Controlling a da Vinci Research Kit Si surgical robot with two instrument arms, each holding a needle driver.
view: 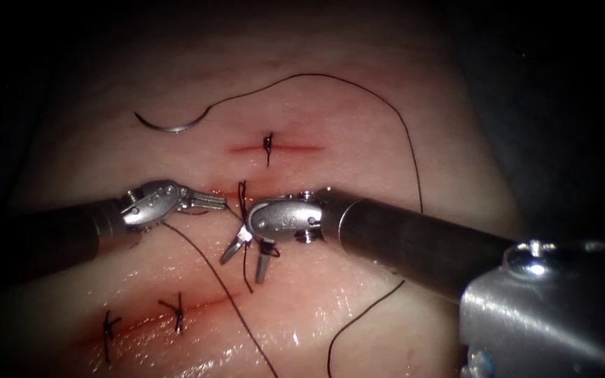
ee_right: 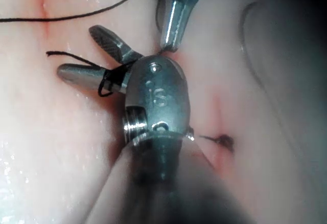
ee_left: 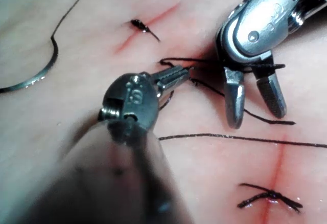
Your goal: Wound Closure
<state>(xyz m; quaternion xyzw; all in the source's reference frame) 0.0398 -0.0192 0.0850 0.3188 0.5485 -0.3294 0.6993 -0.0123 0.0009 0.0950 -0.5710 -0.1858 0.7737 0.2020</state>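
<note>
The curved needle [view: 167, 127] lies free on the tissue [view: 358, 140], up and left of the cuts, not in the tissue and held by neither tool; it also lies loose in the left wrist view [ee_left: 31, 81]. Its thread [view: 386, 105] arcs over the upper cut and down the right side. My left tool [view: 220, 203] [ee_left: 187, 72] is shut on a thread end at the middle cut [view: 241, 192]. My right tool [view: 243, 269] [ee_left: 255, 119] [ee_right: 76, 50] stands open just right of it, holding nothing, with thread draped across the base of its jaws.
A knotted stitch [view: 269, 143] sits on the upper cut. Two knotted stitches [view: 178, 309] close the lower left cut [view: 197, 302]. A loose strand [view: 232, 308] runs down from the left tool across the wet tissue.
</note>
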